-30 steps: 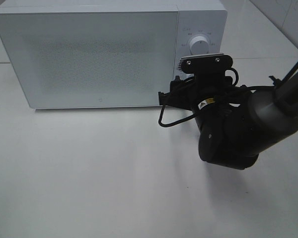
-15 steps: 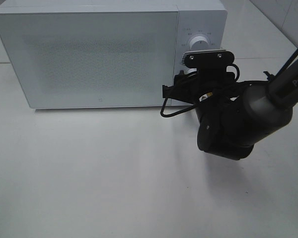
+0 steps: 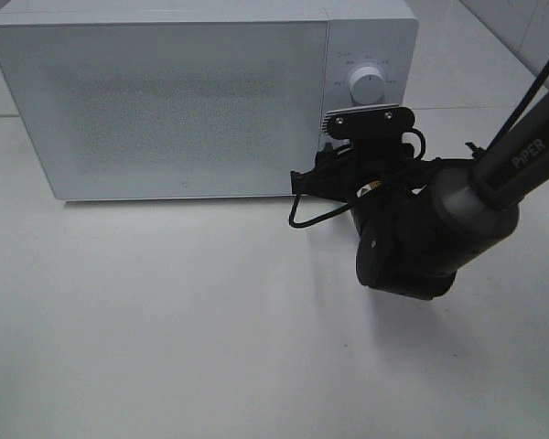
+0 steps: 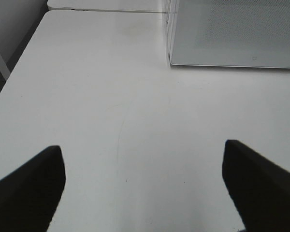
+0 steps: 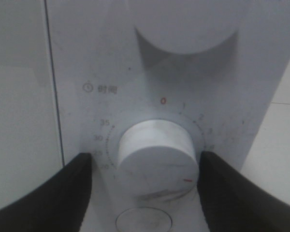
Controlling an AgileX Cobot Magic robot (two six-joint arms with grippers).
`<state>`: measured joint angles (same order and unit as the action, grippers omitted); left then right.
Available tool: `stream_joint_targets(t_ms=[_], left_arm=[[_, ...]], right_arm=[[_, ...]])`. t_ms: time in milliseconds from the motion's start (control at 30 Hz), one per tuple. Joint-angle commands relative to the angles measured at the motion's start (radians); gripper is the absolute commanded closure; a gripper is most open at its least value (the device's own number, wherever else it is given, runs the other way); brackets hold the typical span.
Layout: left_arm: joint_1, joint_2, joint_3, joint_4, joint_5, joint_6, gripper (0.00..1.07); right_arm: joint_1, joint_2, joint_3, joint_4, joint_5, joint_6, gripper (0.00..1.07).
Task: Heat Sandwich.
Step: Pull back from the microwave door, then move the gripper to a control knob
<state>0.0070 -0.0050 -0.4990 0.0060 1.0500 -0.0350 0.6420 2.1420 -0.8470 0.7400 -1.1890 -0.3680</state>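
We see the right gripper [image 5: 146,155] set at the control panel of the white box-shaped microwave oven [image 3: 183,101]. Its two black fingers [image 5: 63,193] stand on both sides of the lower round white timer knob [image 5: 157,162]. The jaws are apart: one finger lies at the knob's edge and the other keeps a narrow gap, so nothing is clamped. The upper round white knob [image 3: 368,84] shows just above the black right arm [image 3: 412,238]. The oven door is closed.

The left gripper [image 4: 141,145] hangs spread wide over the flat white table [image 3: 165,347] and holds nothing. The oven's front corner is ahead of it, well apart, and the table's outer edge passes near one finger. In front of the oven's lower front edge the table surface is bare. We cannot see the sandwich in any view, so we cannot tell where it is.
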Motion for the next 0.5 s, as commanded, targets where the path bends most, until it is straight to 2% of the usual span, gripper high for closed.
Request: stream_joint_targets(t_ms=[33, 500], left_arm=[[0.003, -0.021, 0.004, 0.0, -0.014, -0.001, 0.25], [0.003, -0.021, 0.004, 0.0, -0.014, -0.001, 0.25]], right_arm=[[-0.002, -0.001, -0.017, -0.015, -0.034, -0.022, 0.5], [-0.002, -0.023, -0.017, -0.014, -0.079, -0.027, 0.51]])
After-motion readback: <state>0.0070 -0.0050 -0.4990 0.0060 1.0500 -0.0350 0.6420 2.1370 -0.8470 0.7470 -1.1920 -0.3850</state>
